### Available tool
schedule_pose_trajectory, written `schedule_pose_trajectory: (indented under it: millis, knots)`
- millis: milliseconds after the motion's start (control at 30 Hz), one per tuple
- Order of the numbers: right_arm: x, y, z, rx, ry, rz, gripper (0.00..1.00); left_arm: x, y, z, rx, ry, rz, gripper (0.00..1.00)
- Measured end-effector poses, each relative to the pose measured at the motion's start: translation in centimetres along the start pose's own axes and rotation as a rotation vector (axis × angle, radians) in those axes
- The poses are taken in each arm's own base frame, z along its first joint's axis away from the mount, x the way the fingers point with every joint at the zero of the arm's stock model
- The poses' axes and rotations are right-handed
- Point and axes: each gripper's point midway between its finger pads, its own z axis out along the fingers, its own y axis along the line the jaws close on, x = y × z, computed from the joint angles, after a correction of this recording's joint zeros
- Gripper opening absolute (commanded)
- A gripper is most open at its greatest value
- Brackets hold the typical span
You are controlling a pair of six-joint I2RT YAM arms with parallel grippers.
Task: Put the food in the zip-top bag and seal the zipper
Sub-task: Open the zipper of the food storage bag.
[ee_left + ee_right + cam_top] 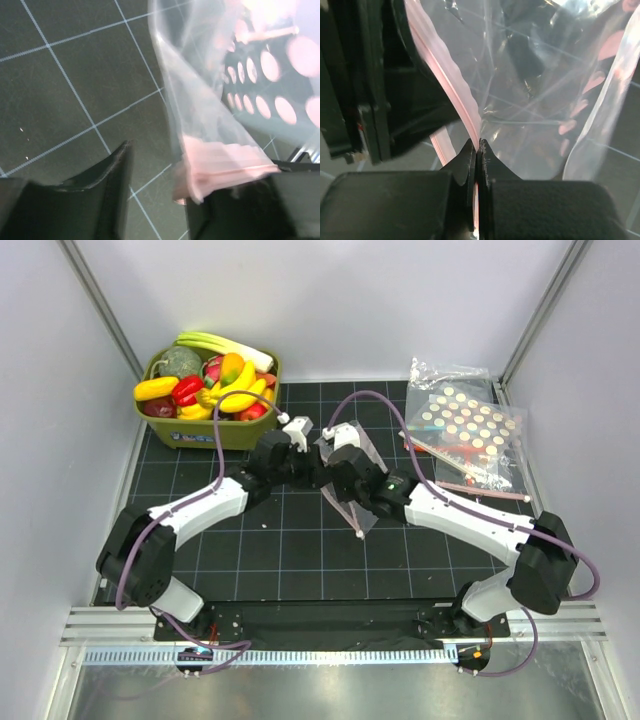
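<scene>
Pinches the zipper (451, 85) of the zip-top bag (535, 75) in the fully closed right gripper (478, 150), with the strip running up-left from the jaws, mid-bench (290, 550). Shows the left gripper (165, 187) about half open, nothing clamped. Leaves the food (215, 385) in the basket (215, 432) far-left, nearer the left arm.

Overhead rear view; both wrist views close on zip-top bag (200, 115)

plain white walls (330, 300), black gridded mat (290, 550), aluminium rail (330, 625) in front, even light
</scene>
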Motion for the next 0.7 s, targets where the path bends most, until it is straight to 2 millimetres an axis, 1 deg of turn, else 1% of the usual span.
schedule_pose_trajectory:
  millis: [100, 167, 233, 267, 300, 367, 400, 433, 500, 533, 600, 633, 700]
  knots:
    - [-0.2, 0.4, 0.4, -0.076, 0.013, 0.061, 0.01, 0.2, -0.1, 0.1, 0.005, 0.004, -0.001, 0.56]
    - [-0.3, 0.5, 0.5, -0.116, 0.013, 0.096, 0.01, 0.3, -0.3, 0.4, 0.012, 0.004, -0.001, 0.56]
    - [-0.2, 0.5, 0.5, -0.145, 0.015, 0.124, 0.01, 0.4, -0.5, 0.7, 0.019, 0.006, 0.000, 0.53]
    - [-0.2, 0.6, 0.4, -0.159, 0.015, 0.133, 0.01, 0.6, -0.5, 0.9, 0.024, 0.009, 0.000, 0.51]
    - [-0.2, 0.8, 0.2, -0.176, 0.011, 0.139, 0.01, 0.8, -0.6, 1.1, 0.028, 0.015, -0.001, 0.39]
    - [-0.2, 1.2, -0.1, -0.204, 0.006, 0.146, 0.01, 1.3, -0.5, 1.5, 0.034, 0.030, -0.009, 0.23]
    - [-0.3, 1.4, -0.2, -0.217, 0.003, 0.150, 0.14, 1.6, -0.5, 1.7, 0.036, 0.042, -0.009, 0.06]
    - [-0.3, 1.5, -0.3, -0.224, 0.001, 0.153, 0.20, 1.9, -0.4, 1.9, 0.036, 0.049, -0.011, 0.00]
    - [-0.5, 1.6, -0.5, -0.228, -0.007, 0.153, 0.26, 2.4, -0.3, 2.1, 0.038, 0.065, -0.007, 0.00]
    - [-0.6, 1.4, -0.4, -0.220, -0.011, 0.151, 0.32, 2.5, -0.2, 2.2, 0.037, 0.069, -0.007, 0.00]
    - [-0.6, 1.1, -0.3, -0.200, -0.016, 0.147, 0.36, 2.5, -0.2, 2.2, 0.038, 0.069, -0.006, 0.00]
    - [-0.6, 0.9, -0.3, -0.192, -0.018, 0.147, 0.41, 2.4, -0.2, 2.2, 0.040, 0.068, -0.007, 0.00]
    - [-0.5, 0.6, -0.2, -0.180, -0.023, 0.150, 0.47, 2.3, -0.2, 2.1, 0.045, 0.068, -0.011, 0.00]
